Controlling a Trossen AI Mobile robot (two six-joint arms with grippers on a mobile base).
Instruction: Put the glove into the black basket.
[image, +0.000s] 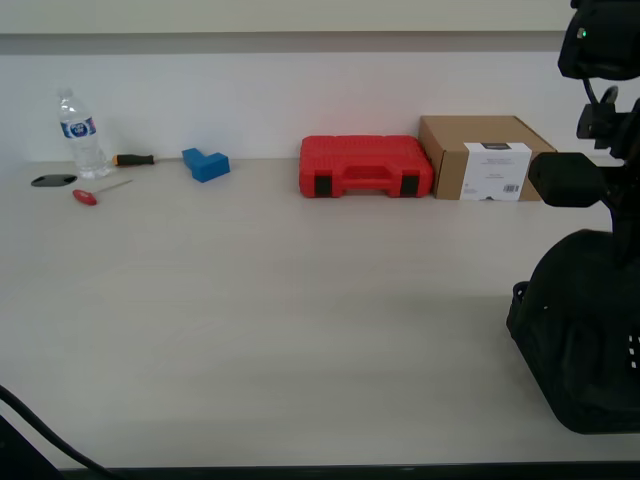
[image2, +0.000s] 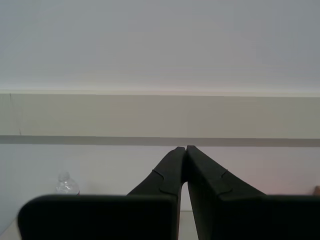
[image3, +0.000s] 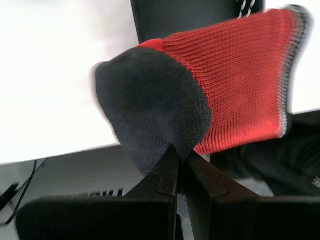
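Note:
In the first wrist view my first gripper (image3: 181, 155) is shut on the glove (image3: 200, 95). It pinches the dark grey-black coated part, and the red knit cuff hangs to one side, blurred at its edge. Black plastic with small holes, apparently the black basket (image3: 287, 160), lies behind the glove. In the exterior view a black bulk with small holes (image: 580, 330) fills the exterior view's right edge; the glove is hidden there. My second gripper (image2: 186, 148) is shut and empty, raised and pointing at the wall.
Along the back of the table (image: 280, 300) stand a red tool case (image: 365, 167), a cardboard box (image: 485, 157), a blue block (image: 206, 163), two screwdrivers (image: 133, 159), a water bottle (image: 80, 135) and a black disc (image: 53, 180). A black arm (image: 600, 110) rises at the exterior view's right.

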